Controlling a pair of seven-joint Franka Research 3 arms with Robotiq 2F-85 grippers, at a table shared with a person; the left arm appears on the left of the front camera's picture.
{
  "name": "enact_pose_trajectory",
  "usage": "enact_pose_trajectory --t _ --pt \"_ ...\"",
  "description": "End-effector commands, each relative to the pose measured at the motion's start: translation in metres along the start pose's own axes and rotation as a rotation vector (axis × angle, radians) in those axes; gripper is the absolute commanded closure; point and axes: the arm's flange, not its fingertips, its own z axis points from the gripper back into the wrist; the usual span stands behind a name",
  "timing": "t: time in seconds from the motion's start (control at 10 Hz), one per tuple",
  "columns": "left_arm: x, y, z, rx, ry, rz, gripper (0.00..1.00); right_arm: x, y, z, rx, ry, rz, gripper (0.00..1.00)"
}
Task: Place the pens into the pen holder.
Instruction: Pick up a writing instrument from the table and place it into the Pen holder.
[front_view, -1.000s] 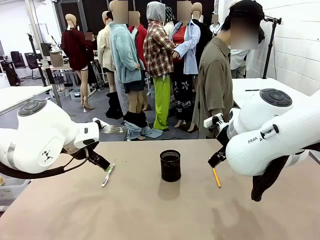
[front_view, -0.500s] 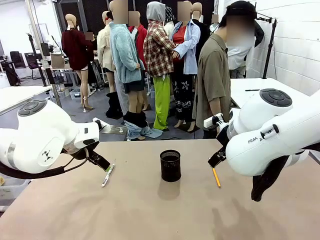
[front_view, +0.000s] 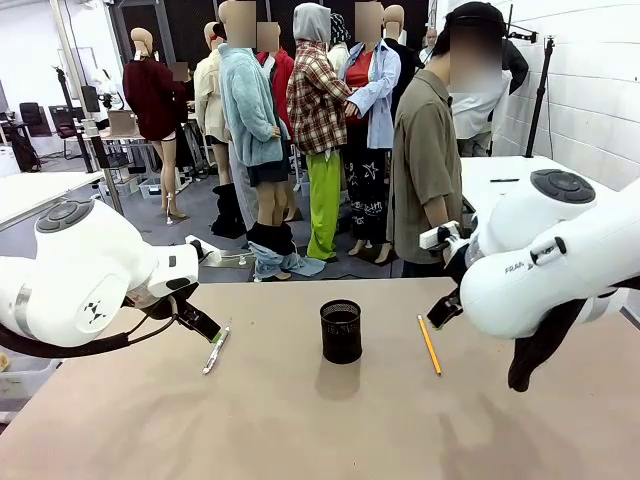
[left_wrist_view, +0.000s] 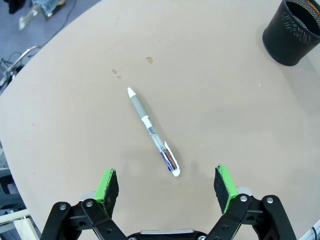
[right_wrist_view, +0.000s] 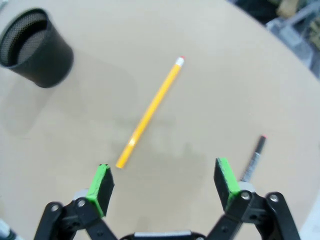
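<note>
Yellow pencil (front_view: 429, 345) now shows along its whole length, because the right arm (front_view: 560, 270) has drawn back toward the robot's right since a second ago. The person (front_view: 425, 160) behind the desk (front_view: 300, 430) has edged toward picture left. Nothing on the desk has shifted. The pencil lies flat to the right of the upright pen holder (front_view: 341, 332), well apart from it, its long axis running almost straight across the desk from near to far. Its eraser end points away from the right gripper (right_wrist_view: 163, 184), whose fingers (right_wrist_view: 101, 185) are spread wide and hold nothing. Just beside one finger lies what looks like a dark pen (right_wrist_view: 252, 159), too blurred to be sure. The white pen (front_view: 215, 350) lies flat to the left of the holder on a slight diagonal. Its white tip points away from the left gripper (left_wrist_view: 166, 183), which is also wide open and empty above it.
</note>
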Motion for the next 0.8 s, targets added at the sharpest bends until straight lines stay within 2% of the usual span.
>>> enact_pose_trajectory --t 0.0,0.4,0.7 --pt "0.0 0.001 0.0 0.001 0.0 0.003 0.0 0.011 -0.032 -0.003 -0.031 0.11 -0.094 0.0" --pt "0.0 0.001 0.0 0.001 0.0 0.003 0.0 0.019 -0.102 -0.051 -0.034 0.305 -0.209 0.0" --pt "0.0 0.001 0.0 0.001 0.0 0.003 0.0 0.012 -0.126 -0.081 -0.03 0.389 -0.266 0.0"
